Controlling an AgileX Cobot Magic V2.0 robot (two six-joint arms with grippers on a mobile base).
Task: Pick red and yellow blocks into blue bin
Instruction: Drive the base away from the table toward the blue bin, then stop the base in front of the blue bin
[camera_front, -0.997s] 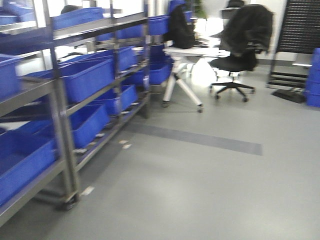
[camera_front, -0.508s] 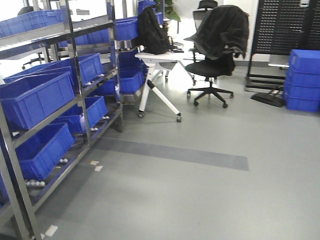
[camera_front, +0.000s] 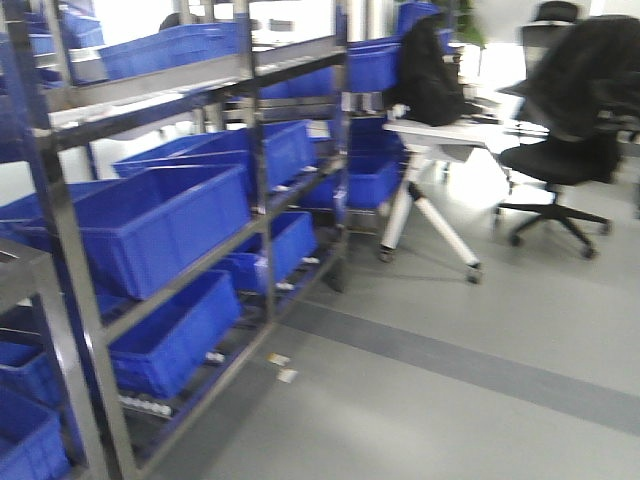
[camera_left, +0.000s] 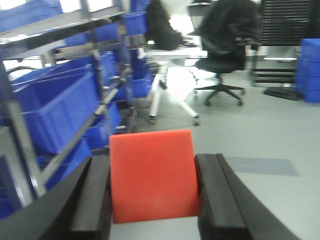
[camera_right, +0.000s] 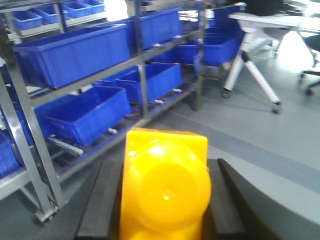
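The red block, a plain red cube, fills the lower middle of the left wrist view. My left gripper is shut on it, one black finger pressing each side. In the right wrist view the yellow block shows a round stud facing the camera. My right gripper is shut on it between its black fingers. Both blocks are carried above the floor. The blue bin is out of view in every frame, and neither gripper shows in the front view.
A steel shelving rack with several ribbed blue crates fills the left. A white folding table with a black backpack and a black office chair stand behind. A darker stripe crosses the grey floor.
The front view has swung left since half a second ago. The rack now looms larger and nearer, and the table and chair have shifted right.
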